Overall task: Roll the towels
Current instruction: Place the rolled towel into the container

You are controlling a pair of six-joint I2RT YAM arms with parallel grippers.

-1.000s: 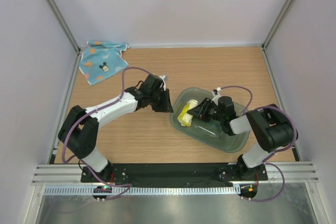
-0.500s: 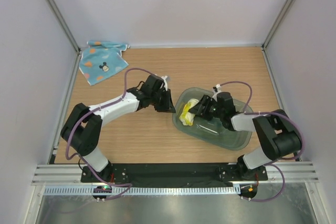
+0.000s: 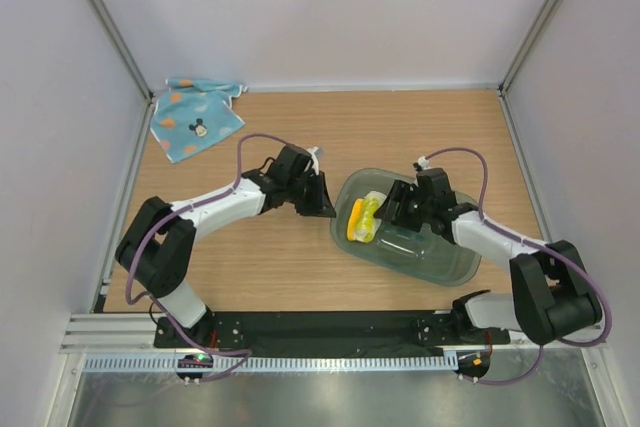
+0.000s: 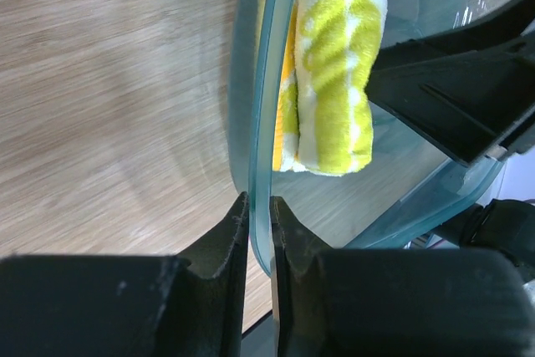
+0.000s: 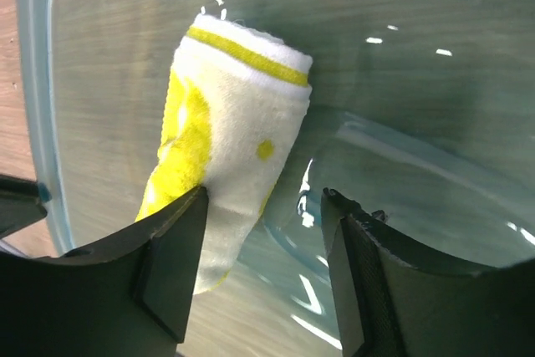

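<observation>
Left gripper (image 4: pixel 258 213): jaws are pressed together on the thin rim of the clear bluish plastic tub (image 3: pixel 440 252), one finger outside the wall and one inside. Its place at the tub's end is little changed from a second ago.

Right gripper (image 5: pixel 266 200): jaws are seen well apart, with nothing clamped between them. A second ago this gripper was set over the yellow towel with green print (image 5: pixel 227 119) at the tub's end. It has since been drawn back along the tub, and the right arm, folded before, is now stretched out, its elbow swung out to the side.

The yellow towel is left rolled into a short cylinder, lying free on the tub floor. From the left jaws it lies just ahead, inside the wall that they pinch. From the right jaws it lies ahead and off to the side of one finger. Its near end is hidden behind that fingertip, so whether they touch cannot be told. The roll is seen straighter than the crumpled bundle noted earlier.

The tub itself is shifted only slightly on the wooden table (image 3: pixel 290 262).

The light blue spotted towel with a mouse face (image 3: pixel 195 119) is spread unrolled at the far corner, well apart from both jaws, unchanged.
</observation>
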